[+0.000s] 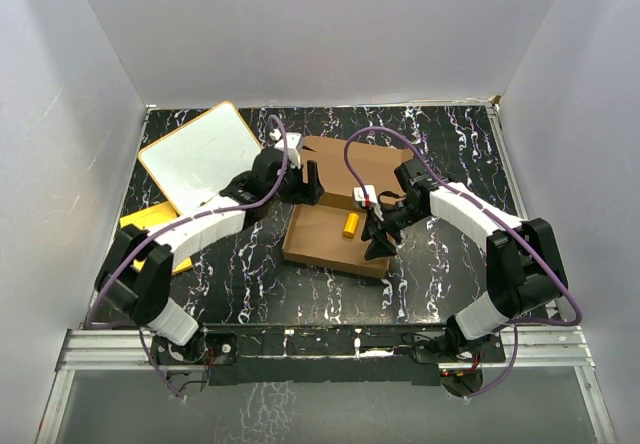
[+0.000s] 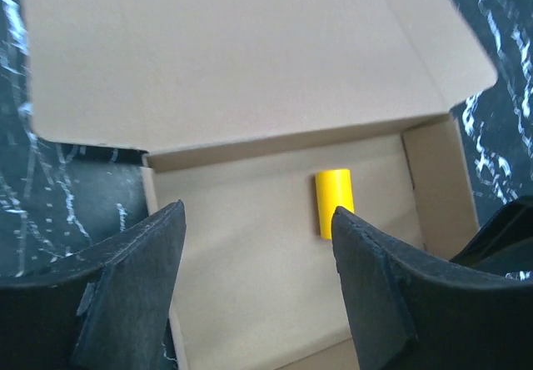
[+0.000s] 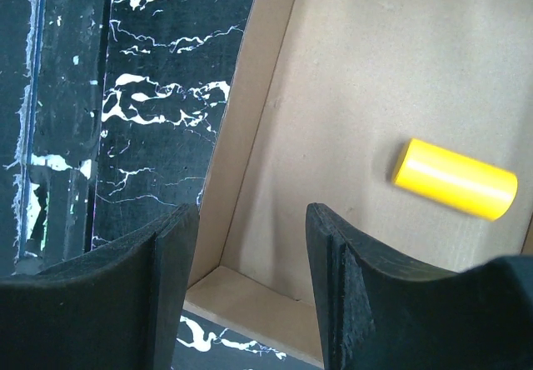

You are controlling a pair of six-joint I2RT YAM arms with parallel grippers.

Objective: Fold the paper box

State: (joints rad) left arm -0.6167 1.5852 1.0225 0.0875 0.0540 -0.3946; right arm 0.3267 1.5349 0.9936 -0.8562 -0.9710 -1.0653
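Note:
The paper box [image 1: 316, 240] is a shallow brown cardboard tray in the middle of the table. Its lid [image 1: 338, 156] is open and lies back towards the rear. A small yellow cylinder [image 1: 351, 225] lies on the box floor. My left gripper [image 1: 313, 182] hovers open over the hinge edge; in its wrist view the empty gripper [image 2: 258, 212] frames the box floor [image 2: 241, 220], the cylinder [image 2: 334, 202] and the lid [image 2: 250, 53]. My right gripper [image 1: 380, 241] is open at the box's right side. There the gripper [image 3: 250, 216] straddles a box corner wall [image 3: 237, 178] without closing on it, and the cylinder [image 3: 454, 178] lies to its left.
A white board with an orange rim [image 1: 200, 154] lies at the back left. A flat orange-yellow sheet [image 1: 148, 226] sticks out under the left arm. White walls enclose the black marbled table [image 1: 450, 264], and a metal rail [image 1: 330, 344] runs along the near edge.

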